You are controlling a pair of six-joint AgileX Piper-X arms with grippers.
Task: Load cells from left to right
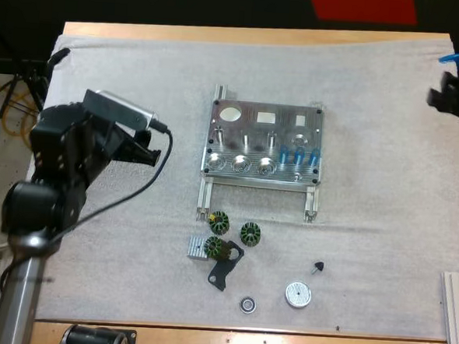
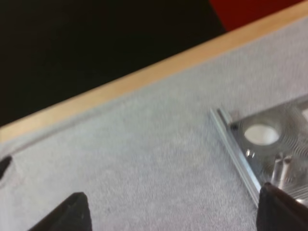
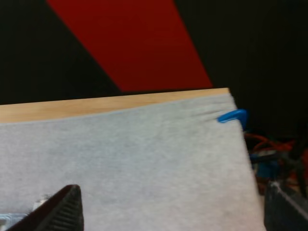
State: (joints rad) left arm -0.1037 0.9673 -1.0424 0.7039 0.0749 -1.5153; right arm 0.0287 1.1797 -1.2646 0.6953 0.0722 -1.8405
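Fixture (image 1: 264, 147) of metal lies in the middle of the mat (image 1: 366, 227) on the table (image 1: 261, 35), probably so that both arms can reach it. Three blue cylinders (image 1: 299, 154) stand close together at its right side; the round seats to their left look empty, so I judge the loading is not yet done. Left fingers (image 2: 72, 214) are wide apart and hold nothing, just left of the fixture. Right fingers (image 3: 65, 209) also stand apart, over the mat's far right part. Small dark parts (image 1: 229, 242) lie nearer the front. How deep the cylinders sit is too small to tell.
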